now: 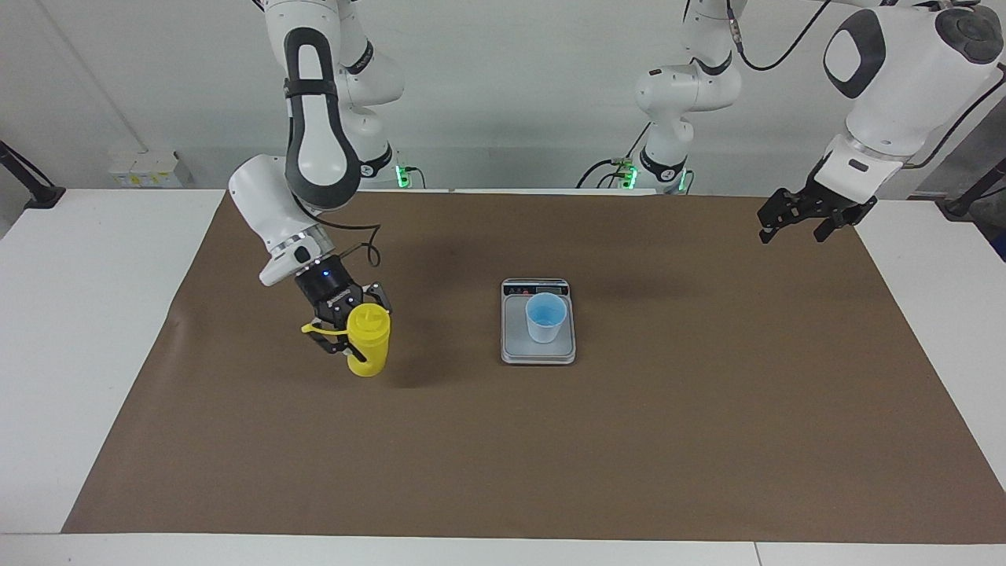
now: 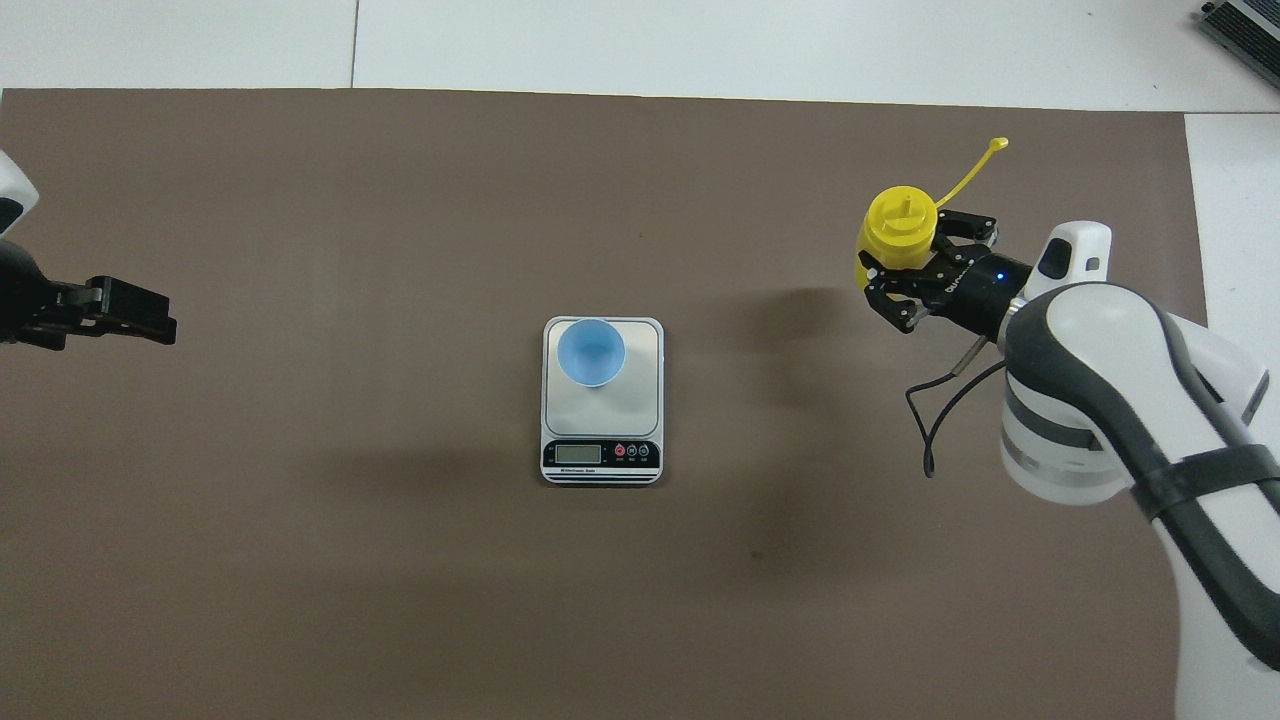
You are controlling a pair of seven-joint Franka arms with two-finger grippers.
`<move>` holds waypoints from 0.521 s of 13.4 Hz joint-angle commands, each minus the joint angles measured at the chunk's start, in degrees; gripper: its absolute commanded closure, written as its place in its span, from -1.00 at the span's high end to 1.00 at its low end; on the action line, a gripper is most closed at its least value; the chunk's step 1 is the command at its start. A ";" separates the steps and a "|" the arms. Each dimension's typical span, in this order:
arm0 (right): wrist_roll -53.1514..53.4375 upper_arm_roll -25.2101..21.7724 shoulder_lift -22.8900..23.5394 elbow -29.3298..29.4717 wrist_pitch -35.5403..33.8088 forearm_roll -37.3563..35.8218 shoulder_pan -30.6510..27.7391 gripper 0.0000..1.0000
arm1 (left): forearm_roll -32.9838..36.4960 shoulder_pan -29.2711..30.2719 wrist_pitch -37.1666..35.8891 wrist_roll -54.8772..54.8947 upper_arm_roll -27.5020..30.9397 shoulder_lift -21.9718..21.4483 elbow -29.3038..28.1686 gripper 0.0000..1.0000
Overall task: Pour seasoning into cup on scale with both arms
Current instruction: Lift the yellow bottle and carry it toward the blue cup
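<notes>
The yellow squeeze bottle [image 1: 369,346] is held tilted in the air above the brown mat toward the right arm's end of the table, its thin cap strap [image 2: 970,170] sticking out sideways. My right gripper [image 1: 357,330] is shut on the bottle's upper body; it also shows in the overhead view [image 2: 925,260] with the bottle [image 2: 900,222]. The light-blue cup [image 1: 545,316] stands upright on the silver scale [image 1: 515,338] at the middle of the mat, on the part of the plate [image 2: 600,410] away from the display. My left gripper [image 1: 794,224] waits open and empty in the air over the mat's edge at the left arm's end [image 2: 130,315].
The brown mat [image 1: 503,456] covers most of the white table [image 1: 78,314]. The scale's dark display strip [image 2: 600,455] faces the robots. A black cable [image 2: 935,420] hangs from the right wrist above the mat.
</notes>
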 commanded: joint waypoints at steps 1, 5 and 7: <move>4.41 -0.17 -0.46 -0.40 3.64 -3.49 3.20 -1.00 | 0.72 0.61 0.65 0.47 -0.23 -1.71 -1.84 1.00; 10.11 -0.34 -0.02 -0.22 5.15 -9.01 6.02 -1.00 | 0.72 0.61 0.65 0.47 -0.23 -1.71 -1.84 1.00; 15.38 -0.43 -0.10 -0.13 5.06 -15.51 6.64 -1.00 | 0.72 0.61 0.65 0.47 -0.23 -1.71 -1.84 1.00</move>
